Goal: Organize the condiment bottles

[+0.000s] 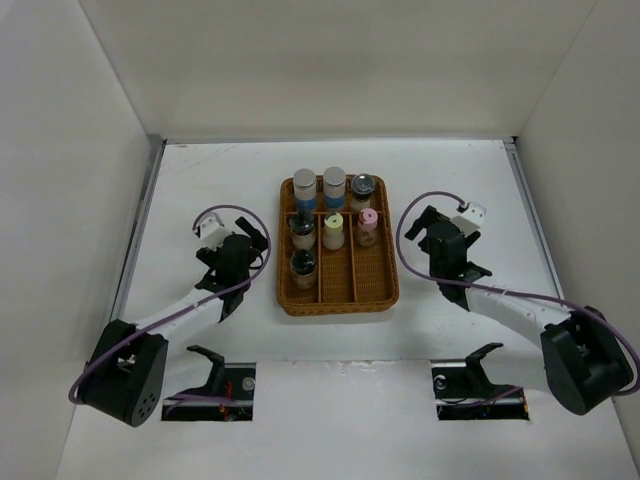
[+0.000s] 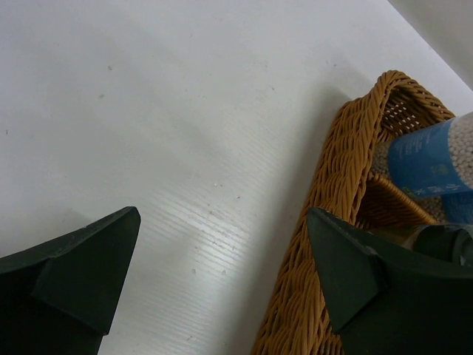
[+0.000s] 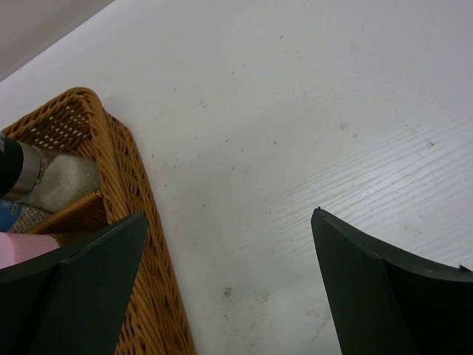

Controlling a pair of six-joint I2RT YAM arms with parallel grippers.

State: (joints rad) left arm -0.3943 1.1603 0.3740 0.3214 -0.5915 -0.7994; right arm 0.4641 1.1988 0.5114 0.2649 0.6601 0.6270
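Observation:
Several condiment bottles stand upright in the wicker tray (image 1: 372, 280). Along the back row are two white jars with blue bands (image 1: 304, 190) (image 1: 334, 187) and a dark-capped jar (image 1: 363, 189). In front of them stand a dark-capped jar (image 1: 301, 228), a cream-capped jar (image 1: 333, 230) and a pink-capped jar (image 1: 367, 226). Another dark-capped jar (image 1: 303, 267) sits nearer the front. My left gripper (image 1: 252, 243) (image 2: 222, 214) is open over bare table just left of the tray (image 2: 336, 192); a blue-banded jar (image 2: 429, 159) shows past its right finger. My right gripper (image 1: 430, 230) (image 3: 230, 214) is open just right of the tray (image 3: 122, 163), holding nothing.
White walls enclose the table on the left, back and right. Two cut-outs with black brackets (image 1: 205, 385) (image 1: 478, 385) lie near the front edge by the arm bases. Purple cables loop above both wrists.

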